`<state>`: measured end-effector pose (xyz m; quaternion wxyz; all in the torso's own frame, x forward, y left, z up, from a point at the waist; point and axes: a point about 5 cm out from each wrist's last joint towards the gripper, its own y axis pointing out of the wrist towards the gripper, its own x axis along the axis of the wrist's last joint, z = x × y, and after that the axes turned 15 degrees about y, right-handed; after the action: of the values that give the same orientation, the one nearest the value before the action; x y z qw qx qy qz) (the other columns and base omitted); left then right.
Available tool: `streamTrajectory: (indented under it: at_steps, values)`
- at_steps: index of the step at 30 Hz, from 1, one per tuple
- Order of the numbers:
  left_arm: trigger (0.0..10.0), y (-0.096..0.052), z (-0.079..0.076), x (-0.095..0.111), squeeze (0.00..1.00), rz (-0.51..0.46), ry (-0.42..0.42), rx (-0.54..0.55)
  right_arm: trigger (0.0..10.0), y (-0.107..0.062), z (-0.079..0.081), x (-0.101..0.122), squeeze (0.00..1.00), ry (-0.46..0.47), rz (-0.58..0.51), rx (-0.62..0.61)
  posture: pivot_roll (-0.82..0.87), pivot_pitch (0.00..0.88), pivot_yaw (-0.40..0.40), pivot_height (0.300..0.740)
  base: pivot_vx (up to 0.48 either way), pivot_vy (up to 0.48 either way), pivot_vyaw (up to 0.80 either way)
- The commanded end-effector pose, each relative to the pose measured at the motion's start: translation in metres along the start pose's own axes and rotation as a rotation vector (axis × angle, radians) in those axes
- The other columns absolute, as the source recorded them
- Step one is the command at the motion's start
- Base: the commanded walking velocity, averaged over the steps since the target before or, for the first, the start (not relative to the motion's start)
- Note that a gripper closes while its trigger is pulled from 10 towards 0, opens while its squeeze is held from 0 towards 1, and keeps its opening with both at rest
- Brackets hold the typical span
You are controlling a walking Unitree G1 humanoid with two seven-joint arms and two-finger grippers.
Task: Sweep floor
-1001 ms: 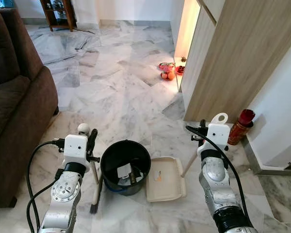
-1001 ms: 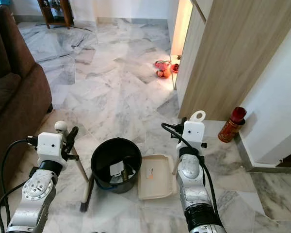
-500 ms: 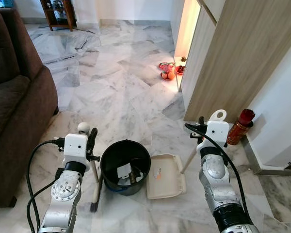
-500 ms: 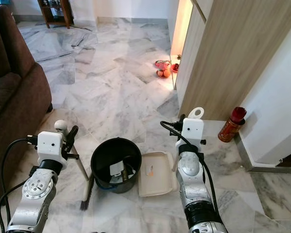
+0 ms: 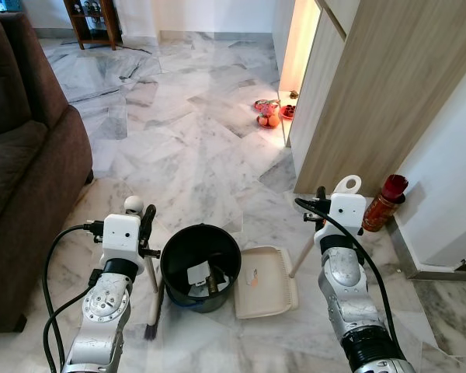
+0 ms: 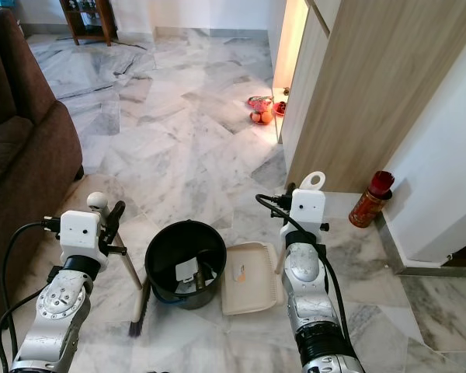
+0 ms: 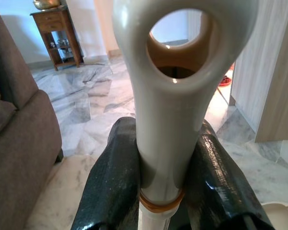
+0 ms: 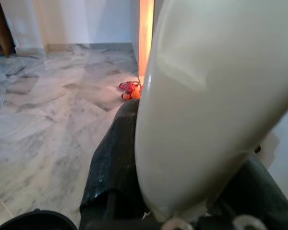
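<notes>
My left gripper (image 5: 145, 226) is shut on the cream handle of a broom (image 5: 133, 206), whose dark bristles (image 5: 151, 332) rest on the marble floor left of a black bucket (image 5: 200, 264). The bucket holds bits of trash. In the left wrist view the black fingers (image 7: 110, 182) clamp the ringed handle (image 7: 168, 120). My right gripper (image 5: 326, 206) is shut on the handle (image 5: 347, 185) of a cream dustpan (image 5: 266, 284), which lies right of the bucket with a small orange scrap on it. The right wrist view shows that handle (image 8: 206, 105) between the fingers (image 8: 115, 158).
A brown sofa (image 5: 23, 171) stands close on the left. A wooden cabinet (image 5: 373, 93) and a white wall close off the right, with a red bottle (image 5: 377, 203) at their foot. Oranges and red items (image 5: 267, 113) lie by the cabinet. Open marble floor stretches ahead to a far shelf (image 5: 93, 23).
The right gripper has barely moved, and the dustpan still lies beside the bucket. The left arm and broom have stayed put.
</notes>
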<state>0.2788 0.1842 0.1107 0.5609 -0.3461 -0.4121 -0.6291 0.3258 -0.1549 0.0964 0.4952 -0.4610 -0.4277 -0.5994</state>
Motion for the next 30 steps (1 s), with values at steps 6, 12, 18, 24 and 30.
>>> streamTrajectory:
  at_steps: [6, 12, 18, 24, 30]
  values:
    - [10.0, 0.0007, 0.0016, 0.0051, 0.0, -0.021, 0.015, 0.004, 10.0, 0.001, 0.0083, 0.0061, 0.0, 0.019, -0.027, 0.033, 0.0, 0.111, -0.025, 0.74, -0.214, 0.0, 0.0]
    - [10.0, 0.0006, 0.0015, 0.0055, 0.0, -0.022, 0.014, 0.007, 10.0, 0.0014, 0.0079, 0.0058, 0.0, 0.017, -0.025, 0.035, 0.0, 0.111, -0.025, 0.74, -0.266, 0.0, 0.0]
    - [10.0, 0.0002, 0.0015, 0.0052, 0.0, -0.021, 0.014, 0.007, 10.0, 0.0011, 0.0082, 0.0051, 0.0, 0.017, -0.022, 0.036, 0.01, 0.111, -0.026, 0.74, -0.266, 0.0, 0.0]
    - [10.0, -0.0001, 0.001, 0.0049, 0.0, -0.019, 0.013, 0.006, 10.0, 0.0005, 0.008, 0.0038, 0.0, 0.018, -0.017, 0.036, 0.01, 0.109, -0.027, 0.74, -0.268, 0.0, 0.0]
    - [10.0, 0.0, 0.0008, 0.0044, 0.0, -0.019, 0.014, 0.006, 10.0, 0.0015, 0.0098, 0.0043, 0.0, 0.031, -0.016, 0.035, 0.01, 0.105, -0.028, 0.74, -0.266, 0.0, 0.0]
